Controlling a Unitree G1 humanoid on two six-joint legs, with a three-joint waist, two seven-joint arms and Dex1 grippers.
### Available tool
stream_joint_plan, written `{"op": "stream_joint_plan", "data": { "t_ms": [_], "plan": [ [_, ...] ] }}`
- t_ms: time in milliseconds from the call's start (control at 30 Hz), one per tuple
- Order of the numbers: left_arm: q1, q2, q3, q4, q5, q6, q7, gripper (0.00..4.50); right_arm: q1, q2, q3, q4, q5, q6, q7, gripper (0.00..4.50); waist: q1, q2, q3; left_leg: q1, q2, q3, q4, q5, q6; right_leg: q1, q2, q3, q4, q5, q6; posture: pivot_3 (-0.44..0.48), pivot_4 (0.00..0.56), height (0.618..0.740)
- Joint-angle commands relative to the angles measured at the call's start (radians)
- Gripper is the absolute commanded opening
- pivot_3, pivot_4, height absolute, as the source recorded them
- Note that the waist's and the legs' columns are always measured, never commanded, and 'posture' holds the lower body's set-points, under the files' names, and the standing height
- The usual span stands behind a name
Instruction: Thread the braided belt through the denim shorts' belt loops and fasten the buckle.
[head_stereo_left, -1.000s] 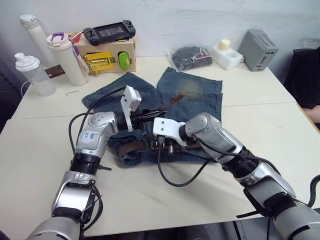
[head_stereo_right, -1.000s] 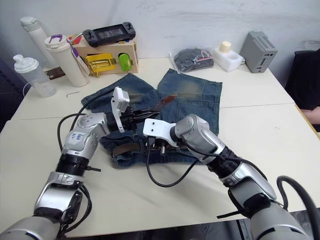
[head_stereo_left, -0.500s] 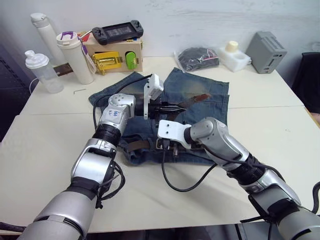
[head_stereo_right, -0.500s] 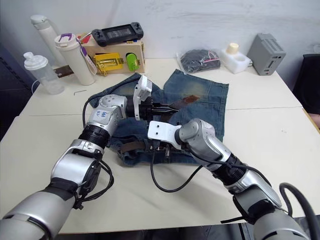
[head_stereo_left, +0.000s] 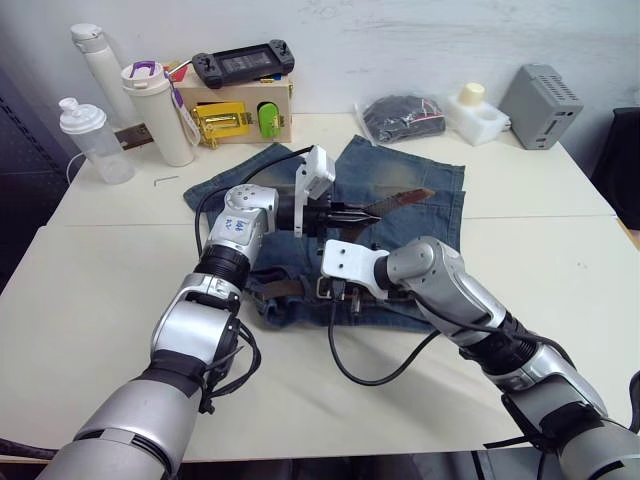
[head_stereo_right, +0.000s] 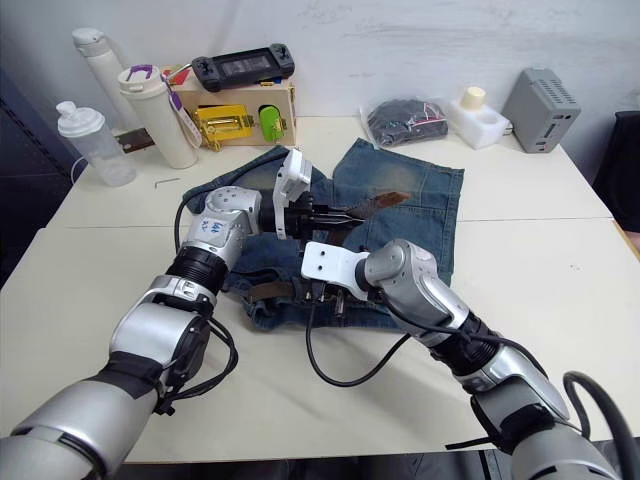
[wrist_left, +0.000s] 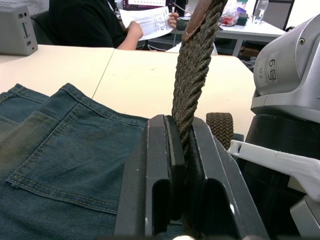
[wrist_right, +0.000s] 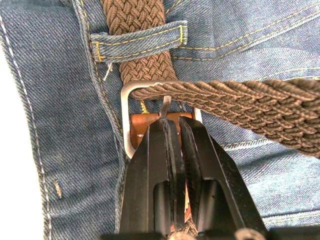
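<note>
Belt (wrist_left: 192, 75) pinched by left gripper (wrist_left: 181, 132); right gripper (wrist_right: 175, 125) apparently pinching buckle (wrist_right: 127, 117) prong.

Braided belt (head_stereo_right: 375, 203) tip lifted over denim shorts (head_stereo_right: 415, 195), left gripper (head_stereo_right: 335, 213) jaws clamped on it.

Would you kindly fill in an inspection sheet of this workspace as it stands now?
Surface: pale tabletop, bare at the near edge.
Job's things: faded blue denim shorts lie flat; dark-brown braided belt passes under a denim belt loop and through the silver metal buckle.
Clutter: two white bottles, clear shaker bottle, wooden latch box, black game console, bagged dark bundle, grey box.
Hands: left hand shut on the belt; right hand shut on the buckle's prong.
Cables: black wrist cable loops over the table.
Surroundings: seated person holding paper.
</note>
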Motion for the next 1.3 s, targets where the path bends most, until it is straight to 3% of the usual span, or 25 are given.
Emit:
{"op": "stream_joint_plan", "data": {
  "t_ms": [33,667,1300],
  "plan": [
    [-0.064,-0.043,0.052,-0.147,-0.077,-0.018,0.006,0.00,0.121,0.038,0.197,0.096,0.020,0.062,0.053,0.41,-0.001,0.000,0.000,0.000,0.000,0.000,0.000,0.000,0.000,0.000,0.000,0.000,0.000,0.000,0.000,0.000,0.150,0.733],
    [-0.094,0.021,0.154,-0.143,-0.109,0.042,0.068,0.00,0.126,0.046,0.190,0.105,-0.006,0.050,0.066,0.41,-0.009,0.000,0.000,0.001,0.001,0.000,-0.001,0.000,-0.001,-0.001,0.001,0.000,0.001,0.000,0.000,0.000,0.150,0.733],
    [-0.190,-0.258,0.071,-0.140,-0.089,-0.002,0.096,0.00,0.129,0.062,0.244,0.108,-0.087,0.019,0.111,0.41,0.000,0.000,-0.001,0.001,0.000,0.000,0.000,0.000,-0.001,0.001,0.001,0.000,-0.001,0.000,0.000,0.000,0.150,0.733]
  ]
}}
